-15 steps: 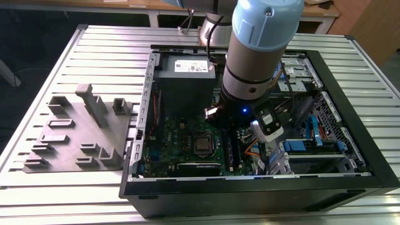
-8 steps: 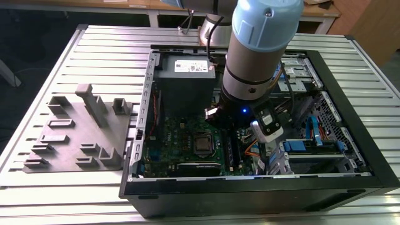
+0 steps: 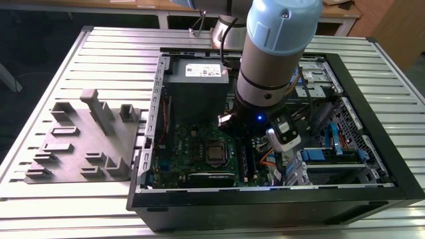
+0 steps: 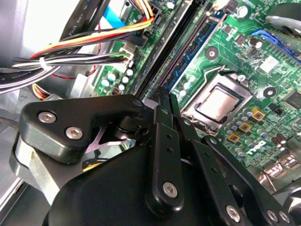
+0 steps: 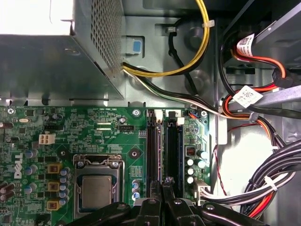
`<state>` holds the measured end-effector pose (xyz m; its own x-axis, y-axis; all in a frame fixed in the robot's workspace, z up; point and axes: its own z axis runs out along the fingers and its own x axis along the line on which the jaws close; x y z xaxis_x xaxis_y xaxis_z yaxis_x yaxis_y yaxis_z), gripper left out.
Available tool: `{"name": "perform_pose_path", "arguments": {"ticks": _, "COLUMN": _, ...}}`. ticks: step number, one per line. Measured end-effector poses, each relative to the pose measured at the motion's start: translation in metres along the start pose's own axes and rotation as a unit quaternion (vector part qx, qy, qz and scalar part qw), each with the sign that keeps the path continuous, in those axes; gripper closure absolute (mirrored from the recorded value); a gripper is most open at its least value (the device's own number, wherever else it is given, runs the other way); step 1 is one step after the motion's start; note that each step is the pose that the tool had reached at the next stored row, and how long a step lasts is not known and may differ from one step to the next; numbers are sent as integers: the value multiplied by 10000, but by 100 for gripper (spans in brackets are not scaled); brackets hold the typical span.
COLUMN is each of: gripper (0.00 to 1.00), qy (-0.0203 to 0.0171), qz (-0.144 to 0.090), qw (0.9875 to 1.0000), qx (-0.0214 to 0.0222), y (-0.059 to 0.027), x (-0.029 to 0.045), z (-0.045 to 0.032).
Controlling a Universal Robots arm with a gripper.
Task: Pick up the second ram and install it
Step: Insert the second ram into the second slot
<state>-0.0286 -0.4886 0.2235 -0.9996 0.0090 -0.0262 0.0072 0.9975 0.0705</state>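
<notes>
1. Surface: a slatted metal table [image 3: 66, 64] carries an open black computer case [image 3: 265, 206]. A grey parts tray [image 3: 66, 149] lies beside the case at the exterior view's left. The background past the table shows a wooden desk.
2. Nearest the wrist cameras is the black linkage of the gripper [image 5: 163, 182], cut off by the frame edge. Its fingers [image 5: 155, 193] are drawn together, with only a narrow gap at the tips.
3. The tips stand just over one end of two long black memory slots [image 5: 151, 146] on the green motherboard [image 5: 94, 122].
4. The second ram [image 5: 172, 150] reads as the dark blue strip standing on edge in the slot nearer the processor socket [image 5: 96, 190].
5. The strip's end nearest the gripper is hidden under the fingers. I cannot tell whether they pinch its edge or merely stand above it, or whether it is fully seated.
6. Beyond the slots sit the grey power supply [image 5: 47, 66] and a yellow cable [image 5: 202, 52]. Red and black leads run out of frame.
7. In the exterior view the arm [image 3: 272, 59] reaches down into the case. Its wrist screens the board directly beneath it.
</notes>
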Motion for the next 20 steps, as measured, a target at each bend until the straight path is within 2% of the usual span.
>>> {"name": "perform_pose_path", "arguments": {"ticks": 20, "gripper": 90, "qy": 0, "qz": 1, "qw": 10000, "qx": -2, "y": -2, "x": 2, "z": 24}}
